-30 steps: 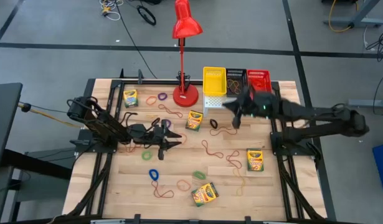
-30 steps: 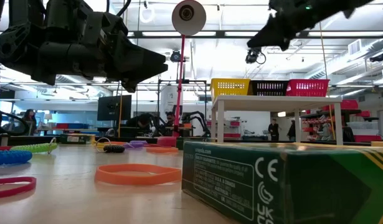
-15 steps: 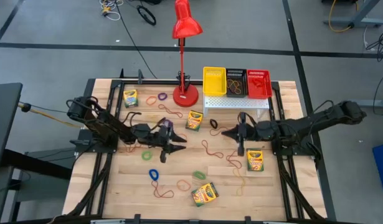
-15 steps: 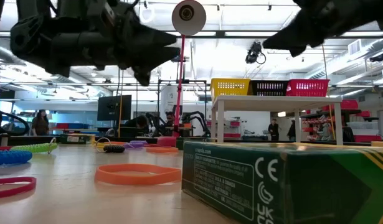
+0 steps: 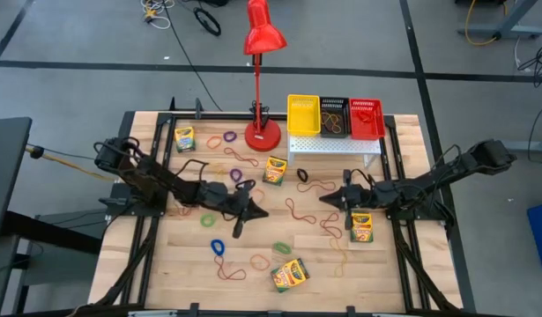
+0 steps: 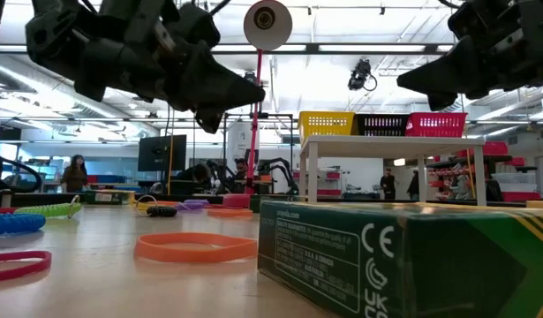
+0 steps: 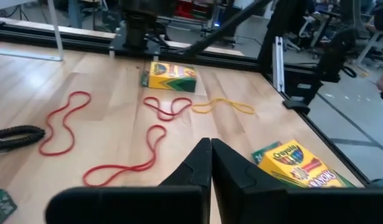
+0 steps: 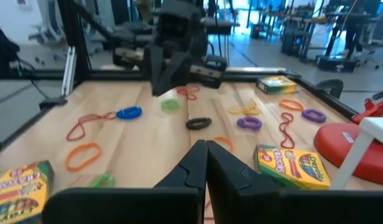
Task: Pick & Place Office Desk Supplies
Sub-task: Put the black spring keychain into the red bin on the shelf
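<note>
My left gripper (image 5: pixel 258 212) (image 7: pixel 210 155) hangs shut over the middle of the wooden table, with nothing between its fingers. My right gripper (image 5: pixel 324 199) (image 8: pixel 205 155) is also shut on nothing and hovers right of centre, pointing toward the left one. Yellow-and-green crayon boxes lie flat at the far left (image 5: pixel 184 138), beside the lamp base (image 5: pixel 275 169), under the right arm (image 5: pixel 361 226) and near the front edge (image 5: pixel 290 275). Thin rubber bands lie scattered on the wood: red (image 7: pixel 60 121), yellow (image 7: pixel 222 106), blue (image 5: pixel 218 247), purple (image 5: pixel 236 176), green (image 5: pixel 282 249).
A tall red desk lamp (image 5: pixel 263 135) stands at the far middle. Beside it a white perforated stand (image 5: pixel 332 146) carries yellow (image 5: pixel 303 114), black (image 5: pixel 334 116) and red (image 5: pixel 366 119) baskets. In the low view a crayon box (image 6: pixel 403 256) fills the foreground beside an orange band (image 6: pixel 196 247).
My left gripper has moved a little toward the table's right edge and has shut, with nothing in it. My right gripper, shut throughout, has come down from beside the white stand toward the table's near edge, and now points nearly level.
</note>
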Controlling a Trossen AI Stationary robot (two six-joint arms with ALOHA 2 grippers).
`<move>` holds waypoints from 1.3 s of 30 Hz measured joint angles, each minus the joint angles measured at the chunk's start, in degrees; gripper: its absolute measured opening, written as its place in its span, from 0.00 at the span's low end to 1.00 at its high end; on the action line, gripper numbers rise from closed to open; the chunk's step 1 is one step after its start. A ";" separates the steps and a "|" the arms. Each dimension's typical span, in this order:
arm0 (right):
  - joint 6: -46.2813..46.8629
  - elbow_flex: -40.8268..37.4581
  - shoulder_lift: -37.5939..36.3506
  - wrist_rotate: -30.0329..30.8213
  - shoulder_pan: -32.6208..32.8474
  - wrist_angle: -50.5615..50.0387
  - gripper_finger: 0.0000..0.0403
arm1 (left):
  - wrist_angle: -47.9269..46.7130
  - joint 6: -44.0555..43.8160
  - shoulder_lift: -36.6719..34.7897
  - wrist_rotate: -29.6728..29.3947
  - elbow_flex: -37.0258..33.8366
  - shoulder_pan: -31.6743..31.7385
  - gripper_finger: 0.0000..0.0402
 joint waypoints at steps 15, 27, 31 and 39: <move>-0.49 -0.11 0.00 -0.09 0.00 0.00 0.03 | -17.57 -4.49 -8.41 -7.03 0.02 -4.68 0.08; -0.49 -0.15 0.00 -0.19 0.00 -0.74 0.03 | -38.50 -14.72 -13.70 -10.16 0.02 -4.73 0.08; -0.49 -0.15 0.00 -0.17 0.00 -0.74 0.03 | -40.78 -15.91 -13.70 -10.26 0.02 -4.64 0.10; -0.49 -0.15 0.00 -0.17 0.00 -0.74 0.03 | -43.10 -15.59 -14.10 -10.04 0.00 -4.42 0.28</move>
